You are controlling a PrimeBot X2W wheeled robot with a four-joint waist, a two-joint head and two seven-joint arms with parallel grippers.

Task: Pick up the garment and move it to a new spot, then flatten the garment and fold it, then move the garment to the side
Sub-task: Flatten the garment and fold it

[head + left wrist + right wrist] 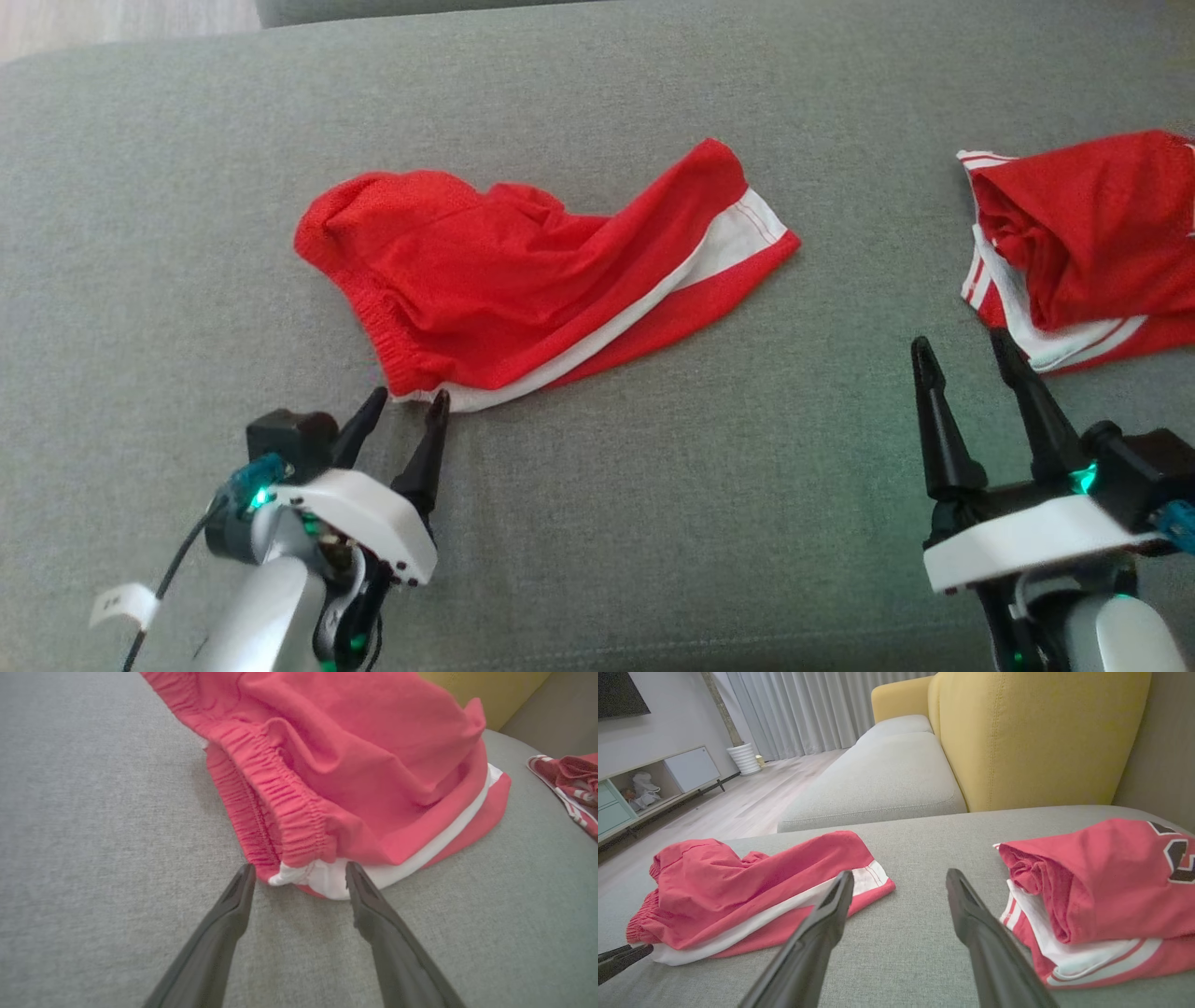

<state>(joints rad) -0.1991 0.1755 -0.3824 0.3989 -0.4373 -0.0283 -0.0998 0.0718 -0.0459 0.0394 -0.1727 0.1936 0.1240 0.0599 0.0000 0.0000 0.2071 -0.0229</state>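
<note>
- The left pincer (pixel 409 396) is standing spread and pinching nothing, its tips right at the near waistband corner of the red shorts (pixel 523 280).
- The shorts are lying crumpled in the middle of the grey cushion (pixel 187 233), white stripe showing. The pick-up step is seemingly in hand.
- Next, that pincer is needing to ease over the white-edged corner and close on it before lifting.
- The right pincer (pixel 962 342) is hovering spread and empty, just beside a folded red garment (pixel 1083 233).
</note>
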